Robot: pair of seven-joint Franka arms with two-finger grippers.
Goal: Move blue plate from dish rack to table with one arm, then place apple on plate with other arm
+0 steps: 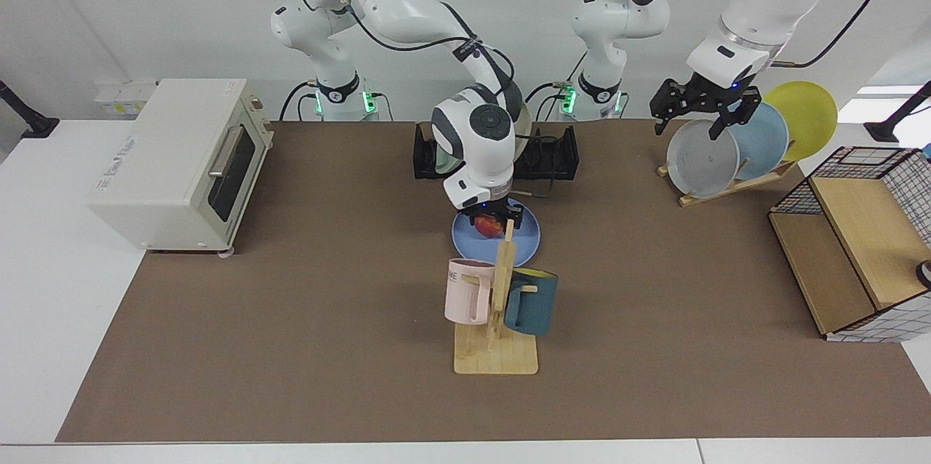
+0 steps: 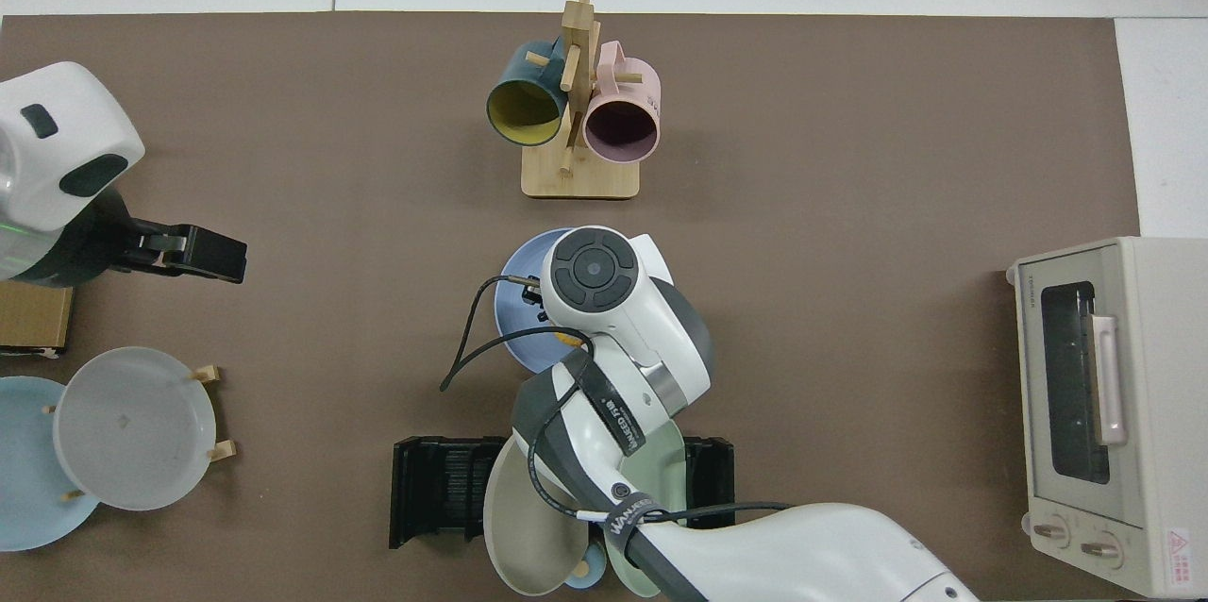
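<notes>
The right gripper (image 1: pixel 494 219) clasped the round, red-yellow apple (image 1: pixel 489 226) low over the matte blue plate (image 1: pixel 526 240) lying flat on the brown table (image 1: pixel 291 304). At two o'clock, the left gripper (image 1: pixel 704 117) hung open above a smooth grey plate (image 1: pixel 700 161).

Blue plate (image 1: pixel 465 237) lies mid-table (image 1: pixel 291 348), apple (image 1: pixel 489 226) over it. Dish rack (image 1: pixel 553 156) at the far edge; mug tree (image 1: pixel 497 318) toward the near edge; toaster oven (image 1: pixel 182 158) at one end.
</notes>
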